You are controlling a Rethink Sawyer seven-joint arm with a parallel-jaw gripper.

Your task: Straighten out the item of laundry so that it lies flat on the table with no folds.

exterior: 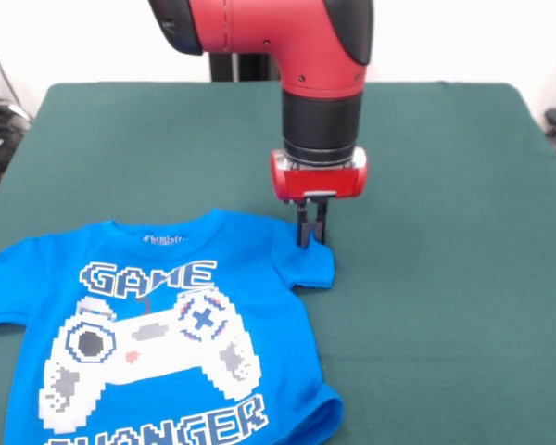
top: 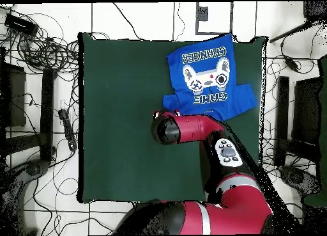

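The bright blue T-shirt (exterior: 167,324) lies print side up on the dark green table (exterior: 426,185), at the near left in the front view. Its white controller print and "GAME CHANGER" show. Its hem runs off the picture's bottom and curls up at the right corner. My gripper (exterior: 312,234) hangs straight down, its two fingers close together and pinching the top edge of the shirt's right sleeve (exterior: 310,264). In the overhead view the shirt (top: 207,73) lies at the table's far right corner, and the arm (top: 185,128) hides the gripper.
The table's right half in the front view is bare felt. In the overhead view cables (top: 38,48) and stands ring the table (top: 121,118) on the floor. The shirt's far edge lies near the table's edge (top: 217,36).
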